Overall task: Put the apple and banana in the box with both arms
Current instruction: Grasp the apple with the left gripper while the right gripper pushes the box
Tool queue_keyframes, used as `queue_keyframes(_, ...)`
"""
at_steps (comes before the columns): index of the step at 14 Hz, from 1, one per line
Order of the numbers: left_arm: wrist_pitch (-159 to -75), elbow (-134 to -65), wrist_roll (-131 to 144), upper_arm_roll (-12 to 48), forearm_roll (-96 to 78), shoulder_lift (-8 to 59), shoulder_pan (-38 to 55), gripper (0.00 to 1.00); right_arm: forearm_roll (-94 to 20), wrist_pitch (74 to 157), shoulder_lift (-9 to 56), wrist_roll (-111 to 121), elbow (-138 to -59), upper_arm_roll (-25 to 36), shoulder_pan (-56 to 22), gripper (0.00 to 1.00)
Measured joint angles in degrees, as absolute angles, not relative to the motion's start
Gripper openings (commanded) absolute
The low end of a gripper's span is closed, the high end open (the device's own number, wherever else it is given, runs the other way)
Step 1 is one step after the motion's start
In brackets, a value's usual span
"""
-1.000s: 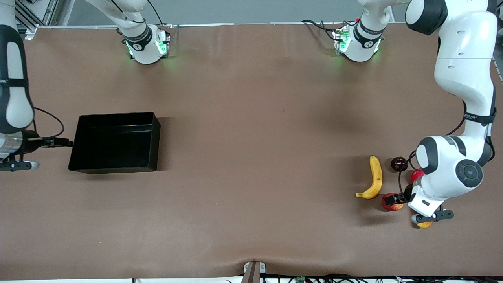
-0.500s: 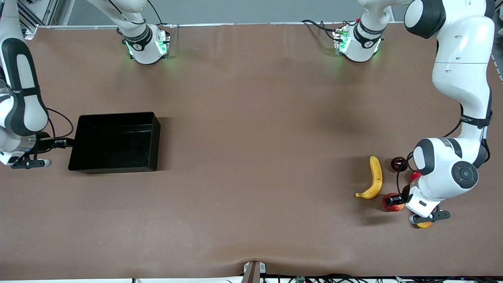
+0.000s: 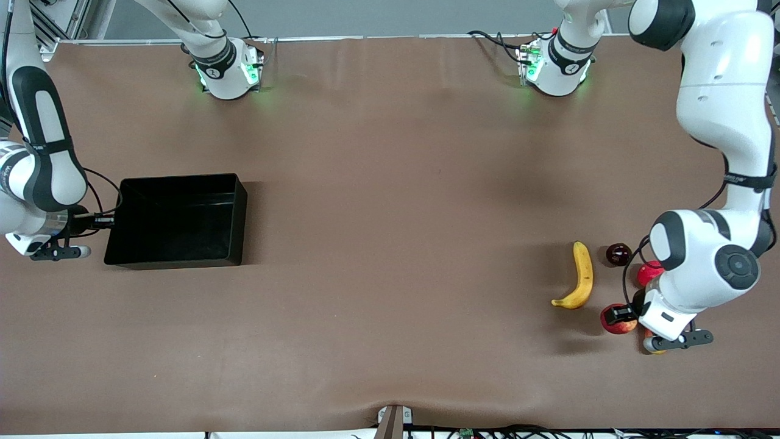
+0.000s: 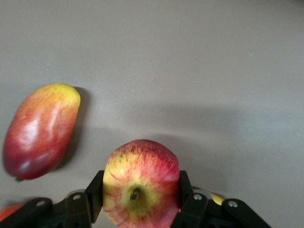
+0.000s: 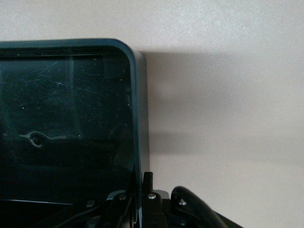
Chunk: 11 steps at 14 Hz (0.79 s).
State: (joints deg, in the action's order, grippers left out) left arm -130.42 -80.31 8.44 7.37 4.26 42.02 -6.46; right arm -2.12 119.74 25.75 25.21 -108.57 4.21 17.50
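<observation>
My left gripper (image 3: 619, 316) is shut on the red, yellow-streaked apple (image 3: 620, 325), low at the table by the fruit pile. In the left wrist view the apple (image 4: 141, 183) sits between both fingers (image 4: 94, 195) of the gripper (image 4: 141, 192). The yellow banana (image 3: 579, 277) lies on the table beside it, toward the middle. The black box (image 3: 177, 221) stands at the right arm's end. My right gripper (image 3: 108, 221) is shut on the box's end wall. The right wrist view shows that wall (image 5: 136, 142) between the fingers of the gripper (image 5: 141, 192).
A red-and-yellow mango (image 3: 654, 347) lies partly under the left wrist and shows whole in the left wrist view (image 4: 40, 130). A dark round fruit (image 3: 618, 254) and a red round fruit (image 3: 647, 272) lie farther from the camera than the apple. The brown table (image 3: 390, 244) spans the middle.
My left gripper has shifted the apple a little toward the left arm's end of the table and away from the banana. The right arm has swung in, and the box has shifted slightly.
</observation>
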Motion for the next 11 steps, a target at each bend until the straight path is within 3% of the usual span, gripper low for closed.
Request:
queue_keyframes(5, -121.8, -80.5, 8.4, 8.9, 4.3, 33.3, -5.9, 0.0, -3.0, 109.5, 25.0, 25.2, -104.9, 3.6, 17.5, 0.0)
queue_keyframes(11, -116.4, -80.6, 8.6, 11.3, 4.3, 27.9, -6.0, 0.0, -7.9, 97.8, 22.2, 23.0, -100.9, 2.9, 14.6, 0.0)
